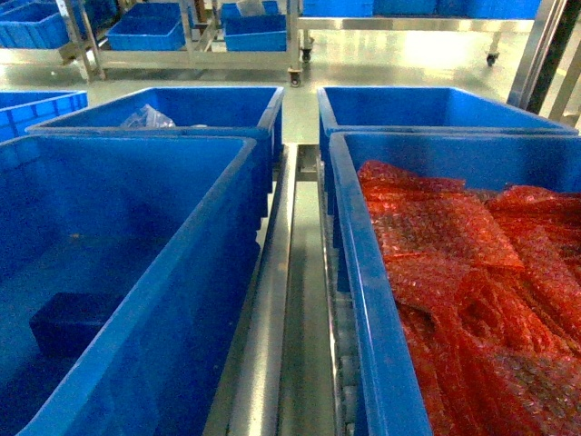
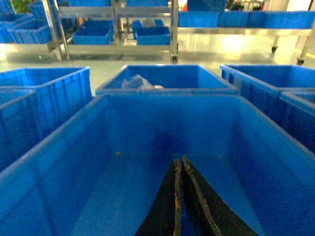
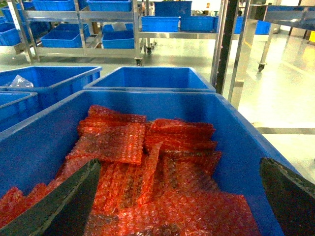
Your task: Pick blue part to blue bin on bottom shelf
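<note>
At 8 o'clock on the floor of the deep blue plastic bin (image 1: 136,272), small dark-blue rectangular part (image 1: 71,322), my left gripper (image 2: 181,196) closed and empty above it, my right gripper (image 3: 179,196) spread wide over red bubble-wrap packets (image 3: 147,167).

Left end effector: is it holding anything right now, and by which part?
Nothing. The left end effector is shut with nothing between its fingers. The blue part lies on the floor of the blue bin; the right end effector is open and empty.
</note>
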Motion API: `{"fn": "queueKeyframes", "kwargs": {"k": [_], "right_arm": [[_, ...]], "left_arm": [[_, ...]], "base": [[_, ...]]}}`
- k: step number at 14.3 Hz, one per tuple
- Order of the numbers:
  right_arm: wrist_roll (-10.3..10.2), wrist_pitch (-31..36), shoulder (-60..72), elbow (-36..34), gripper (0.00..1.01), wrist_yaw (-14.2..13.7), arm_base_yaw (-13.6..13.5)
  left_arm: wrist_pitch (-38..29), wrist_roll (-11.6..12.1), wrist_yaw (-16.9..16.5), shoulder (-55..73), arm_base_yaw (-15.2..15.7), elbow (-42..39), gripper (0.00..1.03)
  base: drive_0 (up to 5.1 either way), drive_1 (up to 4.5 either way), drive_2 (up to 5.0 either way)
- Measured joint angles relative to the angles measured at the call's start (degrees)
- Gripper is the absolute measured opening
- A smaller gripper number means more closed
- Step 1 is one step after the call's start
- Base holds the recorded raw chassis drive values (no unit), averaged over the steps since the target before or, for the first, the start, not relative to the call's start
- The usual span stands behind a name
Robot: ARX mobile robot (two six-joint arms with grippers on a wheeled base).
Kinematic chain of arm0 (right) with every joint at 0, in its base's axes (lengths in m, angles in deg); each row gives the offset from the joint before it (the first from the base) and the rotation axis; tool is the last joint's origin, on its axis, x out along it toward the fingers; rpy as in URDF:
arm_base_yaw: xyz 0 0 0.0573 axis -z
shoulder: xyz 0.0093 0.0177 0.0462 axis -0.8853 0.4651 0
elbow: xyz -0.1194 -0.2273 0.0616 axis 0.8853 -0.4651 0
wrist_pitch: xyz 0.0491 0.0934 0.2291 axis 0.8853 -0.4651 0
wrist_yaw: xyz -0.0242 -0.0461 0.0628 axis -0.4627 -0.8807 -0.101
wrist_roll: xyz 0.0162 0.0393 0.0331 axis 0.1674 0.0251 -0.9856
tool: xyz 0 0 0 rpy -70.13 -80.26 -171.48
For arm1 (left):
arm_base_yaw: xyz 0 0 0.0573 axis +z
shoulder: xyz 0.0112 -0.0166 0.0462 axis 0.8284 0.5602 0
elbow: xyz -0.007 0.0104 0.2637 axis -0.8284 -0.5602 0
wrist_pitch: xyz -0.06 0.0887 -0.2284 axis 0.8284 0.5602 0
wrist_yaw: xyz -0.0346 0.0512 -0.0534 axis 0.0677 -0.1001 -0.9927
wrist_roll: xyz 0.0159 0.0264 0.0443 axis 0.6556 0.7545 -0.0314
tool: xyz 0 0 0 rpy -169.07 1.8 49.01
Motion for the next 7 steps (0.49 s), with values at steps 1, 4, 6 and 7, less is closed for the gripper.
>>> {"fn": "queueKeyframes", "kwargs": {"k": [1, 4, 6, 7], "right_arm": [[0.0, 0.0, 0.0, 0.0, 0.98, 0.0, 0.0], [0.0, 0.0, 0.0, 0.0, 0.98, 0.0, 0.0], [0.0, 0.0, 0.0, 0.0, 0.98, 0.0, 0.0], [0.0, 0.0, 0.0, 0.0, 0.98, 0.0, 0.0]], "left_arm": [[1.9, 0.0, 0.0, -2.0, 0.0, 0.0, 0.02], [8.4, 0.0, 0.0, -9.5, 0.0, 0.0, 0.02], [12.3, 0.0, 0.0, -13.8, 0.0, 0.0, 0.02], [13.9, 0.0, 0.0, -15.1, 0.0, 0.0, 0.02]], "base": [[0.0, 0.00, 0.0], [0.0, 0.00, 0.0], [0.0, 0.00, 0.0], [0.0, 0.00, 0.0]]}}
